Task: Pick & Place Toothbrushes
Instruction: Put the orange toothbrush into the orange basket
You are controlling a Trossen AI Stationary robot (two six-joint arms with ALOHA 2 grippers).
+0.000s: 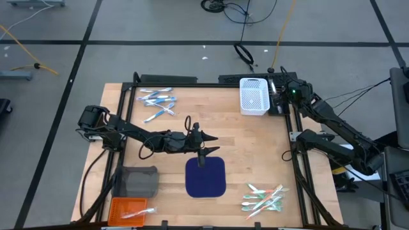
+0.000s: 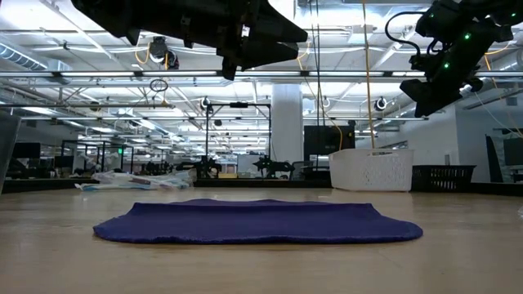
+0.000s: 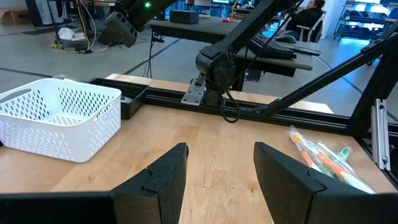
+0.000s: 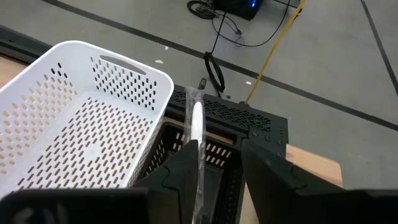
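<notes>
A wrapped white toothbrush (image 4: 195,121) stands along one finger of my right gripper (image 4: 221,149), which is open above a black perforated bin (image 4: 239,121) beside the white basket (image 1: 254,96) at the table's far right. Loose blue-and-white toothbrushes (image 1: 156,102) lie flat on the table at the far left. Green and orange ones (image 1: 263,197) lie at the near right. My left gripper (image 1: 203,145) hangs open and empty above the far edge of the navy mat (image 1: 206,177), pointing roughly level toward the table's right side. My right gripper touches the toothbrush with one finger only: the wrapped handle (image 4: 198,149) lies against that finger's inner side, and the other finger (image 4: 258,155) stands clear of it. The toothbrush runs along the finger and sticks out past its tip. Its lower end is hidden between the fingers.
A grey block (image 1: 135,182) and an orange tray (image 1: 128,207) holding a toothbrush sit at the near left. Black frame rails (image 1: 192,82) border the wooden table. Bare wood lies between the mat and the white basket.
</notes>
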